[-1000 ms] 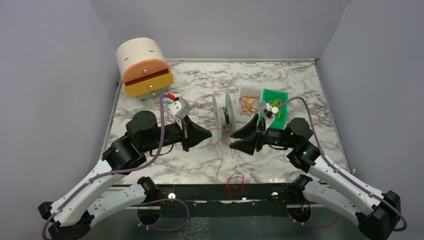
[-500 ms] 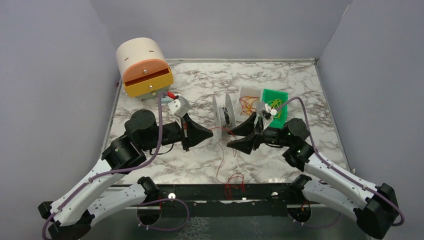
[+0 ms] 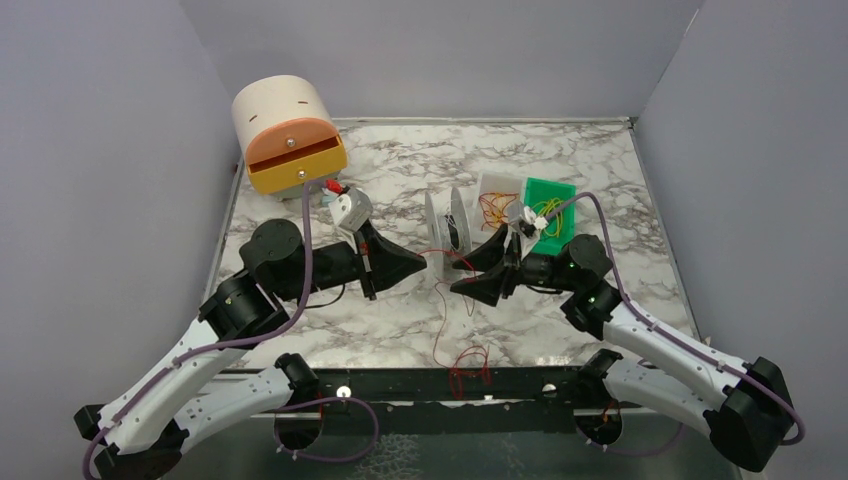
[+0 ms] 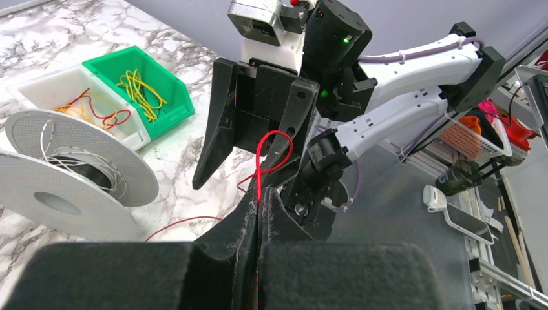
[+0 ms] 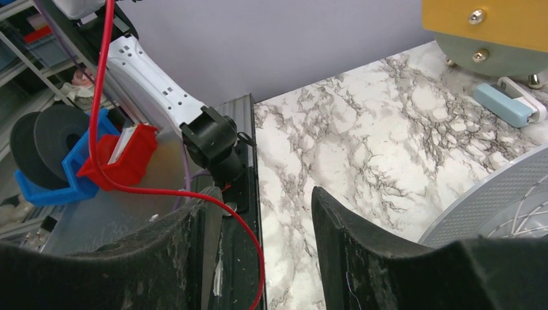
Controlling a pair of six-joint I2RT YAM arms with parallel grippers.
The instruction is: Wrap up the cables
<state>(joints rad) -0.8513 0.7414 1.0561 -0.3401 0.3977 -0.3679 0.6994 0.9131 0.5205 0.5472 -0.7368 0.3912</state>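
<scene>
Over marble table (image 3: 600, 170), left end effector (image 4: 258, 197) pinches cable (image 4: 260, 161).

Right of the spool (image 3: 447, 225) sits one bin (image 3: 497, 181), a second bin (image 3: 552, 185) beyond. A drawer box (image 3: 288, 135) stands behind and left; the cable (image 3: 441, 325) trails in front.

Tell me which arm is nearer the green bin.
Right. The right arm has its wrist just beside the green bin, on its near side, jaws open. The left arm is left of the spool, well away, jaws shut on the cable.
</scene>
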